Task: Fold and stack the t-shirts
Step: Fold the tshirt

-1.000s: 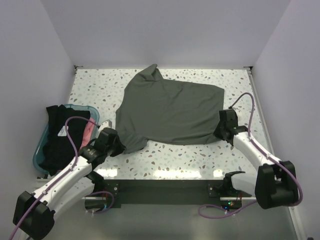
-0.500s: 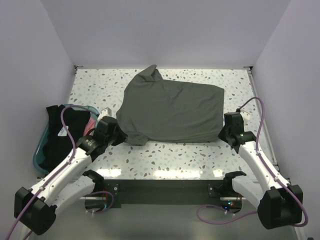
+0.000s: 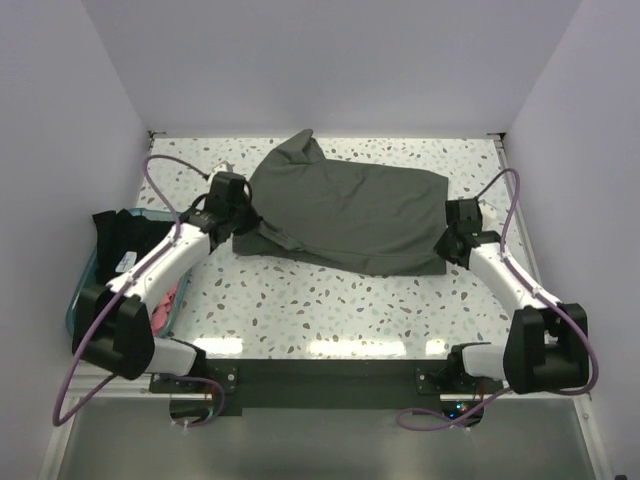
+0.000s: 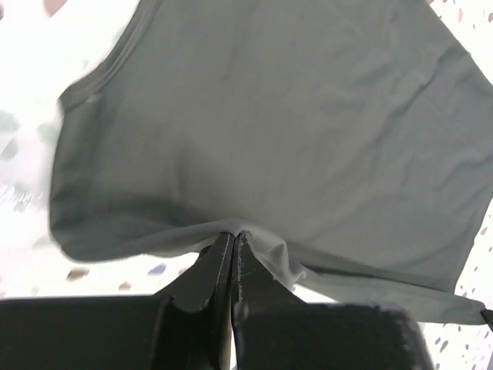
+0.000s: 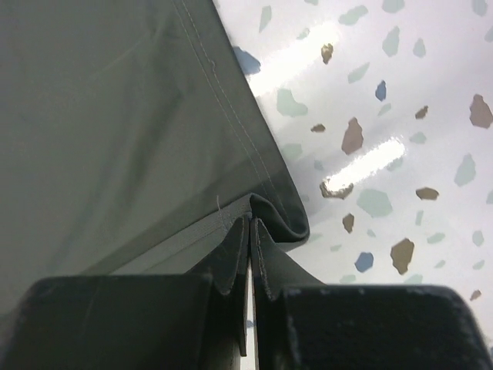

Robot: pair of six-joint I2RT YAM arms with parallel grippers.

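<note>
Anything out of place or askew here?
The olive shirt lies skewed, one corner bunched into a peak at the far side. A black shirt drapes over the rim of the tub. Nothing looks spilled or damaged.

You have three cloth t-shirts in view. One dark olive-green t-shirt [image 3: 345, 215] is at the middle of the table. One black t-shirt [image 3: 125, 240] and one pink t-shirt [image 3: 163, 300] are at the left. There is one teal plastic tub [image 3: 75, 295], at the left edge, and one speckled white terrazzo table [image 3: 330, 300].

You can count two white-and-black robot arms, the left arm [image 3: 170, 255] and the right arm [image 3: 500, 275]. That gives you two black grippers, the left gripper [image 3: 243, 215] and the right gripper [image 3: 447, 240], with two fingers each. There are also two purple cables, one looping over each arm: the left cable [image 3: 160, 165] and the right cable [image 3: 512, 185].
</note>
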